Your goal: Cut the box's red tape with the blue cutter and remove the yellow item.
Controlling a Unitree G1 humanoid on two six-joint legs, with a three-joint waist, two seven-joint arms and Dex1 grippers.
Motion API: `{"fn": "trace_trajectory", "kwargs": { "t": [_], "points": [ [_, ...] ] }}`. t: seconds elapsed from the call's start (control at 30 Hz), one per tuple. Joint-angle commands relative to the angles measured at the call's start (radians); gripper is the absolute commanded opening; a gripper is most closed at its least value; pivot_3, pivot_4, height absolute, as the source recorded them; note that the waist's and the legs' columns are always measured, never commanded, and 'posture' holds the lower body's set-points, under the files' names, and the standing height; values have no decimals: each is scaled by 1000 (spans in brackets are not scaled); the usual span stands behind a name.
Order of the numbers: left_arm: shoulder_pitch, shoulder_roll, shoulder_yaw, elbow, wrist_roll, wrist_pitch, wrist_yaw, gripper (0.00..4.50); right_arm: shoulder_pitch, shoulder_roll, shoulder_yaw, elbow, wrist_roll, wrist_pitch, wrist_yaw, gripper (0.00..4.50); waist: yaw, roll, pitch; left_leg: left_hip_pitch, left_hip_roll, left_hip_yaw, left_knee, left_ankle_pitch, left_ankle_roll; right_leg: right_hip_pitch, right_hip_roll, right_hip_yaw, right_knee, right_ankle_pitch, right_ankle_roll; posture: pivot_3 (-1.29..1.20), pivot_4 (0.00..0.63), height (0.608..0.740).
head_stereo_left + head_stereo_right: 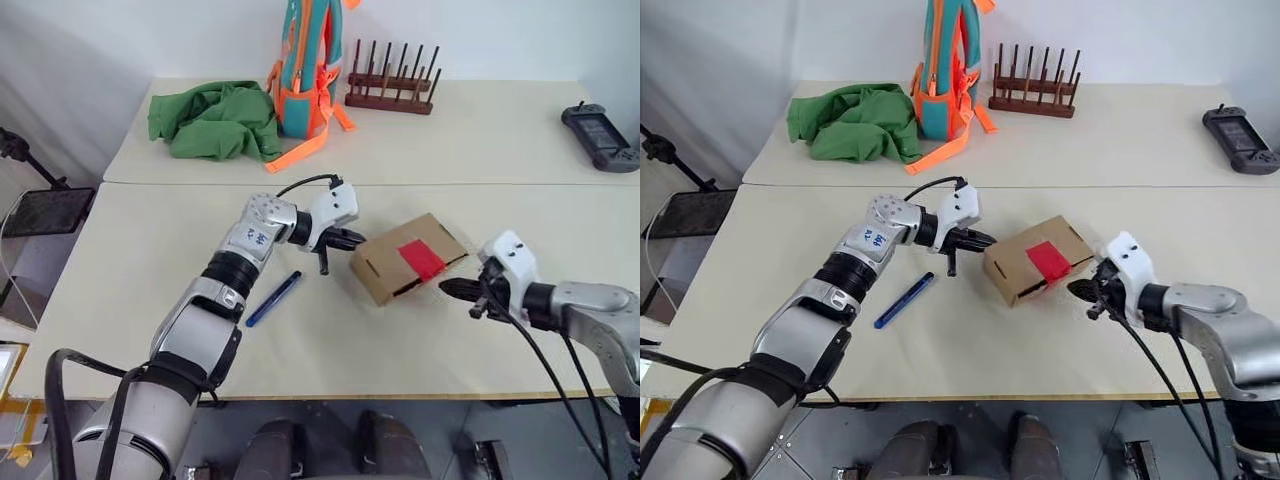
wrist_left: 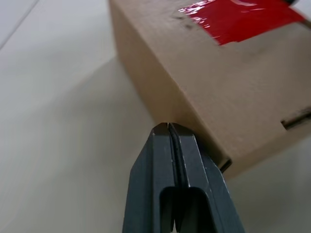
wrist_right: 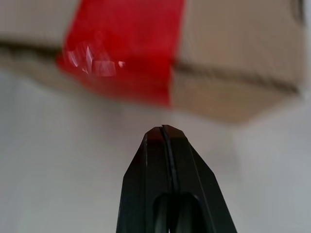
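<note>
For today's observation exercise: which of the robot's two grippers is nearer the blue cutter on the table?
The left gripper. It sits shut at the box's left end, just above the blue cutter; the right gripper is at the box's right end.

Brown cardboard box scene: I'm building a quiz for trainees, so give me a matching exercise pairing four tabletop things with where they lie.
1. slim blue cutter
2. short red tape strip
3. crumpled green cloth
4. black handheld game controller

A. far right table edge
B. across the brown cardboard box's lid
C. far left, beside the backpack
D. flat on the table, under the left arm

Pairs: 1-D, 2-B, 3-C, 4-A
</note>
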Motion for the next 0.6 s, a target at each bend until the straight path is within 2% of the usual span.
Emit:
{"fn": "trace_trajectory", "kwargs": {
  "t": [0.03, 0.33, 0.6],
  "points": [
    [32, 1, -3, -146, -45, 61, -93, 15, -71, 11, 22, 60, -47, -107, 16, 0, 1, 0, 0, 0, 0, 0, 0, 0, 0, 0, 0, 0, 0, 0, 0, 0, 150, 740],
    [198, -11, -46, -463, -56, 214, -92, 15, -238, 22, 189, 324, -226, -409, 172, 0, 1, 0, 0, 0, 0, 0, 0, 0, 0, 0, 1, 0, 0, 0, 0, 0, 150, 740],
    [255, 23, -50, -628, -71, 323, -65, 15, -289, 80, 185, 468, -259, -533, 232, 0, -1, 0, 0, 0, 0, -1, 0, 0, 1, 1, 1, 0, 0, 0, 0, 0, 150, 740]
  ]
}}
